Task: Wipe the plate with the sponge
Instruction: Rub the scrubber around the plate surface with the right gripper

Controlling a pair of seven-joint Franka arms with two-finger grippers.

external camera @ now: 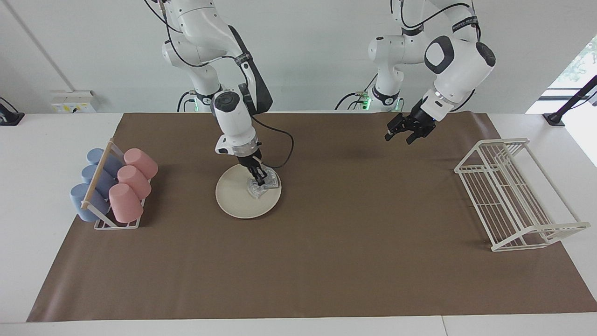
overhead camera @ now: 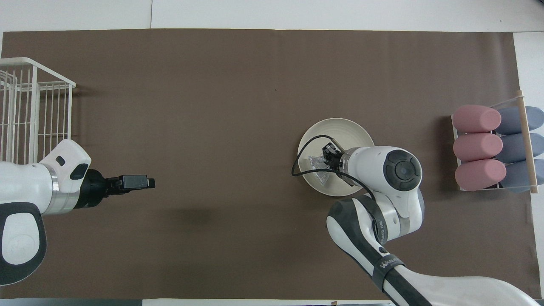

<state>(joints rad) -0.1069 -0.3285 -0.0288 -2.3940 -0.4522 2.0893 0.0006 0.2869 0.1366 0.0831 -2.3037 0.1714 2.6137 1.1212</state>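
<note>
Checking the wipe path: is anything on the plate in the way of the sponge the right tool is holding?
Nothing visible is. The right tool presses the sponge onto the plate at its edge toward the left arm's end, and the rest of the plate's surface is bare.

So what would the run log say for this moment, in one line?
right tool: shut on sponge, on plate | left tool: open, waiting over mat

bright, even light, soft shadows, sharp
</note>
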